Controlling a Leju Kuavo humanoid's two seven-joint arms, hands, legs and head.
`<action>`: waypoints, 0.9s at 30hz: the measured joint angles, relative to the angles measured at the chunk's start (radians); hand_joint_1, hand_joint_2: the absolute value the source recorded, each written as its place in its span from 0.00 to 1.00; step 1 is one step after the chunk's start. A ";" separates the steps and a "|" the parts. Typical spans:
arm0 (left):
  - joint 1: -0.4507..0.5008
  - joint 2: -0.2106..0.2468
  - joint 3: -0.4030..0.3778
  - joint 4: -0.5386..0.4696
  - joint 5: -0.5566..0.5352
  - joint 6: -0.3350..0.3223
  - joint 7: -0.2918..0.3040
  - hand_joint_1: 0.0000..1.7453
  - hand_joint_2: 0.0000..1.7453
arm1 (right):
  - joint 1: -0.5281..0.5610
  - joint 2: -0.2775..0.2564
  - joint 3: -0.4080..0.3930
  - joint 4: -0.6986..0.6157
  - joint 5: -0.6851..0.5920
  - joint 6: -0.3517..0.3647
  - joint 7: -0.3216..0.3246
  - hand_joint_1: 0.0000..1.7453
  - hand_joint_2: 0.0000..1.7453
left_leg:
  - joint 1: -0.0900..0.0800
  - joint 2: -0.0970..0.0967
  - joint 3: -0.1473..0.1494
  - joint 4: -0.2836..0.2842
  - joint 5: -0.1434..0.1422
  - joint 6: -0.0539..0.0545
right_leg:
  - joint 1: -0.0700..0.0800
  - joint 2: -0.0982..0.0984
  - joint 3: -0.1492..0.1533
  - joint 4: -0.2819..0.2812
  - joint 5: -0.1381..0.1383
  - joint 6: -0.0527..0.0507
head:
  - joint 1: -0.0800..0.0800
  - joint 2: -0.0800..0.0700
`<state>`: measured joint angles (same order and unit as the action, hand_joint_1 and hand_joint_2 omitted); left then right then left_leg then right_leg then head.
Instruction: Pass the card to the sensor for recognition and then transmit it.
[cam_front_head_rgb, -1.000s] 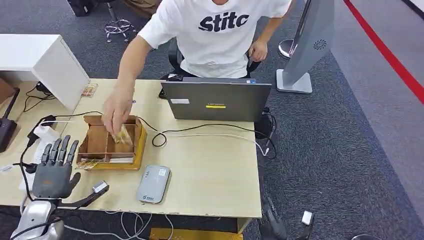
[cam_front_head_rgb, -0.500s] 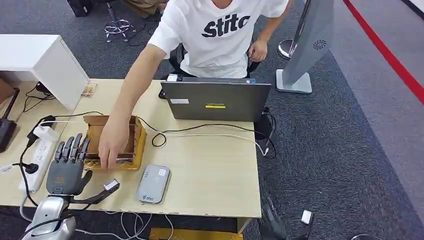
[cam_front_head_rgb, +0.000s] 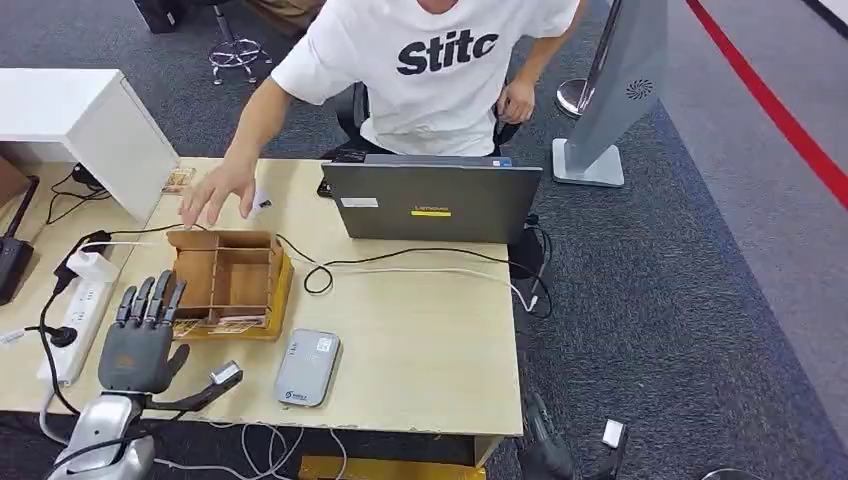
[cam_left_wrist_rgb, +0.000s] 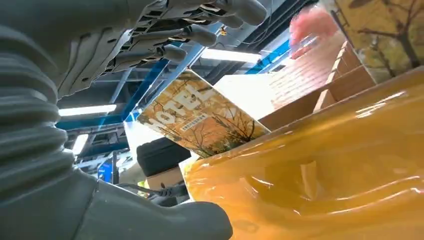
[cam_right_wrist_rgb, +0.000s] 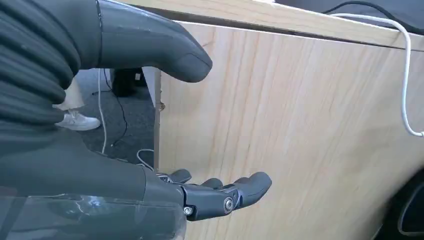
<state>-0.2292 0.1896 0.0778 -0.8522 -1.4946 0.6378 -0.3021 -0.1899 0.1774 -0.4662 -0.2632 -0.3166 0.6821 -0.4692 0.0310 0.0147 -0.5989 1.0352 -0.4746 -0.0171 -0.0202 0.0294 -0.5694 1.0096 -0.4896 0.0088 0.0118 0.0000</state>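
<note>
Left hand hovered flat over the near-left desk edge, fingers spread and holding nothing, thumb stuck out sideways. Just past the fingertips sat the card, lying in the front slot of the wooden box; from the left wrist view, leaned up at a tilt on the box's glossy yellow rim, so probably propped that way to leave an edge free for grabbing. Printed with autumn trees and "HOTEL" in big letters, plus a smaller line too tiny to read. Looked like the reach-in stage, with no grip made yet. Off to the thumb side, close by, lay the grey sensor, flat on the desk with a small label unreadable at this size; handy spot for a short swing from box to reader. Farther out beyond the box, a person's hand hung above the desk, apart from the box. Beyond that, a closed-back laptop with a yellow sticker, and a white shirt reading "Stitc". Right hand hung low beside the desk's side panel, fingers loosely apart, nothing in it.
</note>
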 joint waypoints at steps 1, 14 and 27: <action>0.000 0.000 0.000 0.000 0.000 0.000 0.000 0.00 1.00 | 0.000 0.000 0.000 0.000 0.000 0.000 0.000 0.00 1.00 | 0.000 0.000 0.000 0.000 0.000 0.000 | 0.000 0.000 0.000 0.000 0.000 0.000 | 0.000 0.000; 0.000 -0.006 -0.014 0.004 0.011 0.000 -0.004 0.00 1.00 | 0.000 0.000 0.001 0.000 0.000 0.000 0.000 0.00 1.00 | 0.000 0.000 0.000 0.000 0.000 0.000 | 0.000 0.000 0.000 0.000 0.000 0.000 | 0.000 0.000; 0.001 -0.014 -0.032 0.004 0.047 -0.007 -0.005 1.00 1.00 | 0.000 0.000 0.004 0.000 0.000 0.003 0.003 0.00 1.00 | 0.000 0.000 0.000 0.000 0.000 0.000 | 0.000 0.000 0.000 0.000 0.000 0.000 | 0.000 0.000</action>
<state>-0.2285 0.1759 0.0462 -0.8480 -1.4477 0.6309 -0.3067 -0.1896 0.1774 -0.4623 -0.2632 -0.3170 0.6848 -0.4658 0.0310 0.0147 -0.5989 1.0350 -0.4746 -0.0171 -0.0201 0.0294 -0.5694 1.0096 -0.4896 0.0088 0.0118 0.0000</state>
